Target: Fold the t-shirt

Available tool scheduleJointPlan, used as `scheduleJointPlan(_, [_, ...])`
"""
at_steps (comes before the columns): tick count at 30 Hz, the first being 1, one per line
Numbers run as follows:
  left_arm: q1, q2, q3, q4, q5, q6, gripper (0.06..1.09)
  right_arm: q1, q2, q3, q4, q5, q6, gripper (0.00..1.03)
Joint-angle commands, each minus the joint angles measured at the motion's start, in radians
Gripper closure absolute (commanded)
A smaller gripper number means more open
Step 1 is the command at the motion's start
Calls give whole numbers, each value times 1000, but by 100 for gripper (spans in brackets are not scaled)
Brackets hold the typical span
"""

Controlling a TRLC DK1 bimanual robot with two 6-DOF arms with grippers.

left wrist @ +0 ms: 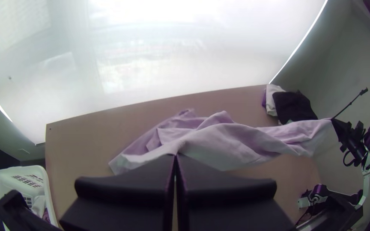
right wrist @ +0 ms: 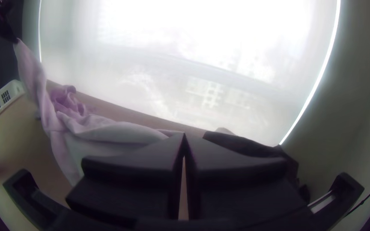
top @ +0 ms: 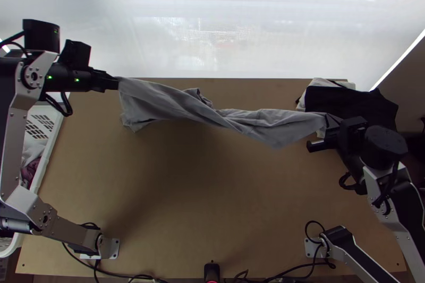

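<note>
Top view: grey fabric t-shirt strung lengthwise, creased and twisted, between both grippers above the far part of the light wooden desk. Left gripper closed on one end; right gripper closed on the opposite end. Black cloth lies beyond the right gripper, over white cloth. White plastic basket stands at the desk's left side, cloth inside.

Left wrist view: left gripper, fingers together; t-shirt runs from their tips toward the right gripper, narrowing there.

Right wrist view: right gripper, fingertips meeting at the t-shirt's gathered end.
</note>
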Motion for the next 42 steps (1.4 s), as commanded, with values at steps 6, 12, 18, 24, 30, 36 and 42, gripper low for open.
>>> scheduleJointPlan(6, [122, -137, 118, 138, 55, -25, 105, -76, -50, 236, -14, 2, 10, 100])
scheduleJointPlan(12, [94, -215, 118, 192, 57, -20, 105, -89, -76, 333, -4, 5, 7, 100])
scheduleJointPlan(18, [40, -314, 118, 225, 71, -33, 105, -89, -94, 431, -34, 8, 1, 100])
scheduleJointPlan(24, [37, -413, 121, 253, 54, -62, 105, -109, -119, 549, -97, 8, -4, 100])
scheduleJointPlan(30, [53, -531, 88, 227, 31, -86, 105, -121, -154, 622, -139, 6, -48, 100])
scheduleJointPlan(36, [80, -599, 91, 222, 28, -47, 105, -125, -205, 649, -181, 3, -86, 100])
scheduleJointPlan(42, [82, -679, 92, 215, 29, -23, 105, -171, -225, 705, -209, -44, -111, 100])
